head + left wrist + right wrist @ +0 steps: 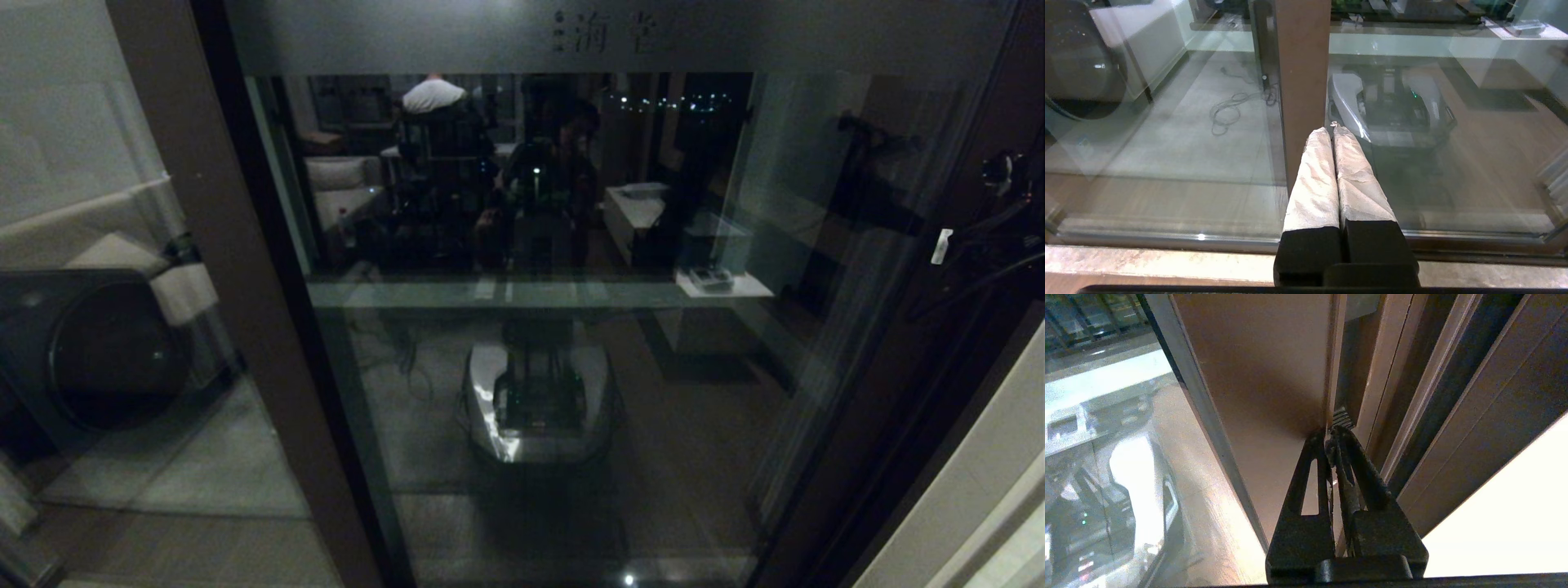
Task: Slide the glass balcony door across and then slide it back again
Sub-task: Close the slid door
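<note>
The right gripper (1331, 435) is pressed closed against the edge of the glass balcony door (539, 245), which fills the view ahead. The first slide looks about to start; next comes a steady sideways push. The left gripper (1333, 132) hangs closed, idle. One door, two grippers.

- A dim room is seen, reflected in glass.
- A pale tiled balcony floor (1167, 139) is shown, with a loose grey cable (1229, 110) lying on it.
- A dark round-fronted washing machine (98, 351) is placed at the left.
</note>
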You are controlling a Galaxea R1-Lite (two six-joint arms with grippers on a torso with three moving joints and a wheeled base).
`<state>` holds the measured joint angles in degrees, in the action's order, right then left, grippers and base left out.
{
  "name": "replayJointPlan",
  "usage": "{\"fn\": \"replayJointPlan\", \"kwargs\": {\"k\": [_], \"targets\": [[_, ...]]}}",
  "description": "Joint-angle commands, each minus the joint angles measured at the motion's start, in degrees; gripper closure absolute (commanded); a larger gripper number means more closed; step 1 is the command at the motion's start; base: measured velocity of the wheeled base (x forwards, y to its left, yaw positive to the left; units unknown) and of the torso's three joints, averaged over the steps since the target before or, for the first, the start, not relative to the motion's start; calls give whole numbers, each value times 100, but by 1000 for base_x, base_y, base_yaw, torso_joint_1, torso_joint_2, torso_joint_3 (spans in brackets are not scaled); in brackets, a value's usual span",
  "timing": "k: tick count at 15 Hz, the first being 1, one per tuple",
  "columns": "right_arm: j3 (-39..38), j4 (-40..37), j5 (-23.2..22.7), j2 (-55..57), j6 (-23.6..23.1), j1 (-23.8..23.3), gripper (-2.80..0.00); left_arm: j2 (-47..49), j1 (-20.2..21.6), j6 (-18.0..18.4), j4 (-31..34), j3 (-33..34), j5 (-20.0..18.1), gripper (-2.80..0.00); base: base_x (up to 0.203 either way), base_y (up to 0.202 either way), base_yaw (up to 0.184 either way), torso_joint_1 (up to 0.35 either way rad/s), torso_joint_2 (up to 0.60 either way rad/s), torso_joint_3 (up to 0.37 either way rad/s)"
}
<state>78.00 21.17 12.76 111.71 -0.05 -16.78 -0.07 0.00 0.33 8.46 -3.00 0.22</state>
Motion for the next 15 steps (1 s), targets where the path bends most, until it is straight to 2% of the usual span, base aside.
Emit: {"fn": "replayJointPlan", "kwargs": {"k": [1, 15], "targets": [[65, 10, 8, 33, -4, -95, 0, -1, 0, 2, 4, 1, 4, 0, 0, 0, 0, 0, 0, 0], [357, 13, 8, 272, -13, -314, 0, -1, 0, 2, 2, 1, 4, 0, 0, 0, 0, 0, 0, 0]]}}
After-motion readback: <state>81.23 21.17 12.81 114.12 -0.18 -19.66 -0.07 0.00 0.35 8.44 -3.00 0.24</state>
